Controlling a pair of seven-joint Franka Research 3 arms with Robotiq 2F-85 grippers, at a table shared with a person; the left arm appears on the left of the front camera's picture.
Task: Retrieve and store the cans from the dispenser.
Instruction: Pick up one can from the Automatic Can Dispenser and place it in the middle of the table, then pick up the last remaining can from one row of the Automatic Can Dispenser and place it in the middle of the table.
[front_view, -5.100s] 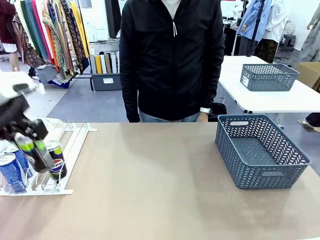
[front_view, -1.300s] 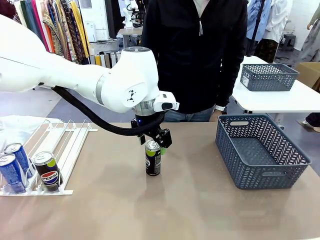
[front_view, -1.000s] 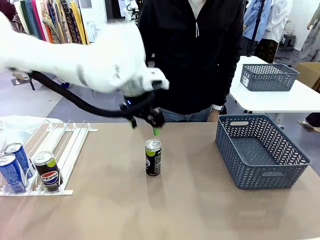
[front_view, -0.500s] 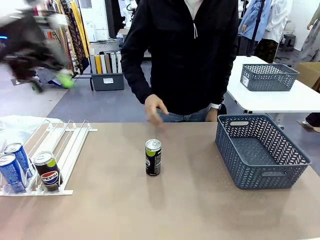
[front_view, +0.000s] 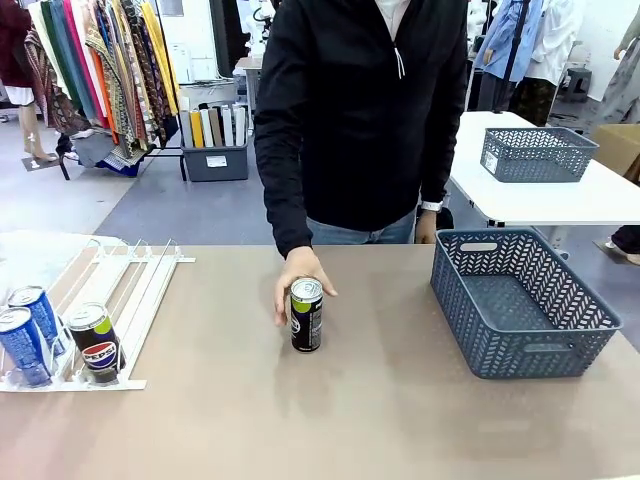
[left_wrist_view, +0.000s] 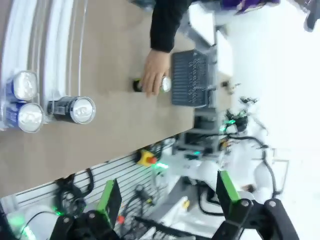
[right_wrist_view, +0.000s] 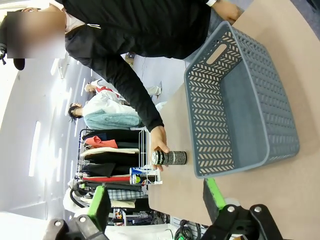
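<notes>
Holding: nothing; my left gripper (left_wrist_view: 167, 194) has its green pads (left_wrist_view: 109, 200) spread wide, raised well above the table (front_view: 350, 430).
Right gripper (right_wrist_view: 155, 200): also spread wide and empty, well back from the basket (front_view: 500, 345).
Green-topped can (front_view: 306, 318): upright mid-table, the person's hand (front_view: 295, 275) curled round its far side, touching it.
Dispenser (front_view: 135, 285): on my left; two blue cans (front_view: 24, 345) and one black can (front_view: 95, 342) rest at its front stops.
Risk: reaching in while that hand is there could strike it or tip the slim can; a hurried pull at the stops could, I judge, topple neighbouring cans.
</notes>
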